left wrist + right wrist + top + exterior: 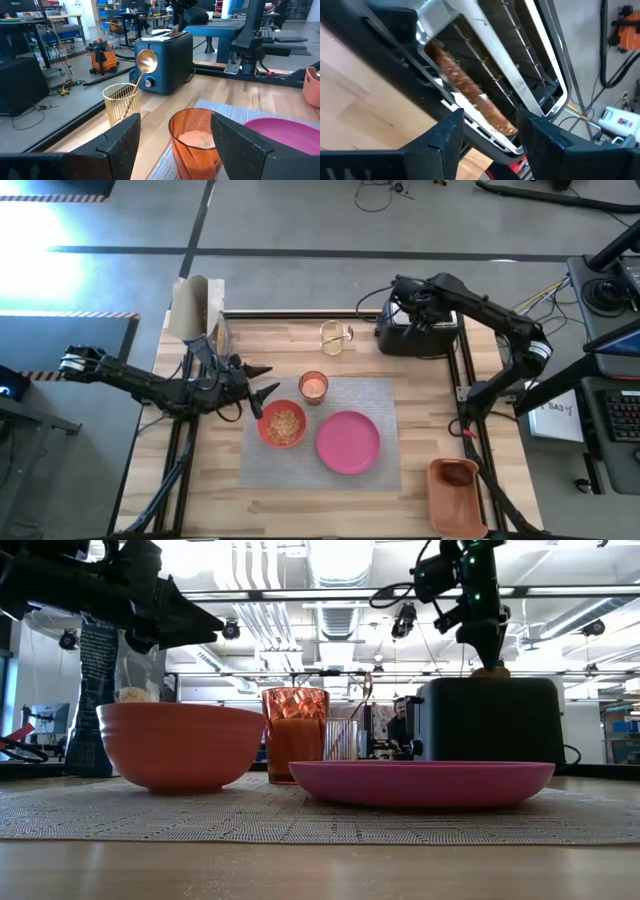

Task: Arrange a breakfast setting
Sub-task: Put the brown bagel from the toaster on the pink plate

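on the grey placemat (385, 465) the round pink plate (348, 442), the orange-red bowl (283, 425) and the glass of drink (313, 386) are set, while the toast slice (470, 95) is seen standing in a slot of the toaster (418, 332). the right gripper (487, 132) is held just above that slot, jaws parted on either side of the toast without gripping it. the left gripper (262, 380) is held partly open and empty above the table just beside the bowl.

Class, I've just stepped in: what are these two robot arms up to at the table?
They're laying out breakfast. The right gripper hangs open over the toaster, fingers either side of the toast in its slot. The left gripper hovers open beside the bowl and glass. Bowl, glass and pink plate sit on the grey mat; the spoon stands in a wire holder.
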